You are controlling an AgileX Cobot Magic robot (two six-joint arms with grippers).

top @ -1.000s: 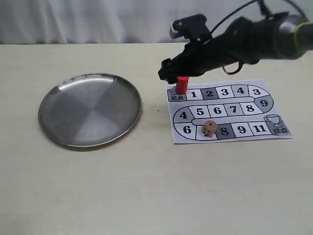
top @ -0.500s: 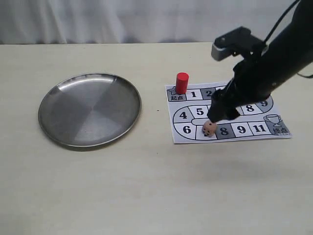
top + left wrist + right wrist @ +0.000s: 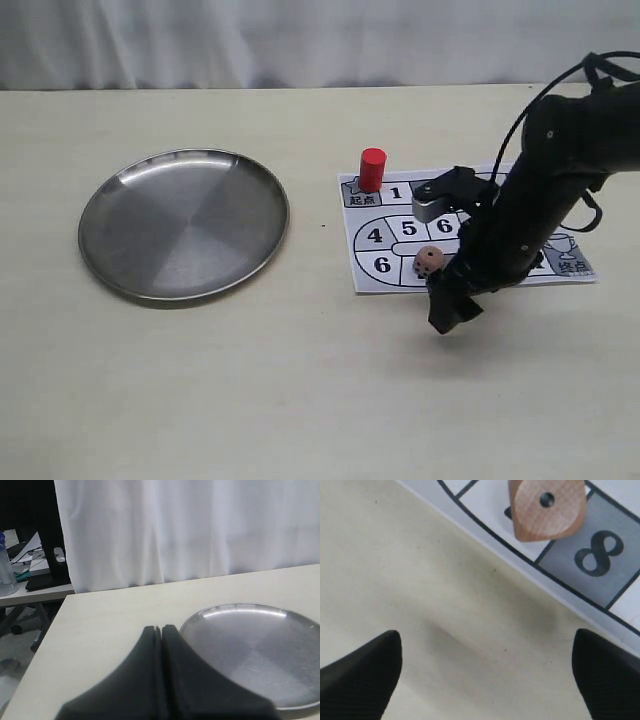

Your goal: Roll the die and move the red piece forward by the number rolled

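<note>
Exterior view: we log the beige table [image 3: 250, 400] filling the frame, with the round metal plate [image 3: 184, 222] at centre left. The right arm [image 3: 540, 190] reaches in from the upper right across the paper game board [image 3: 380, 240], right of centre. Right gripper [image 3: 448, 310] hangs at the board's lower edge; in the right wrist view its jaws stand wide apart, holding nothing. Left gripper [image 3: 161, 645]: jaws pressed together, empty, near the plate. The red piece [image 3: 372, 169] stands upright on the board's upper-left corner square. The die [image 3: 427, 261] rests on the board's bottom row between squares 6 and 8, just up-left of the right gripper.
</note>
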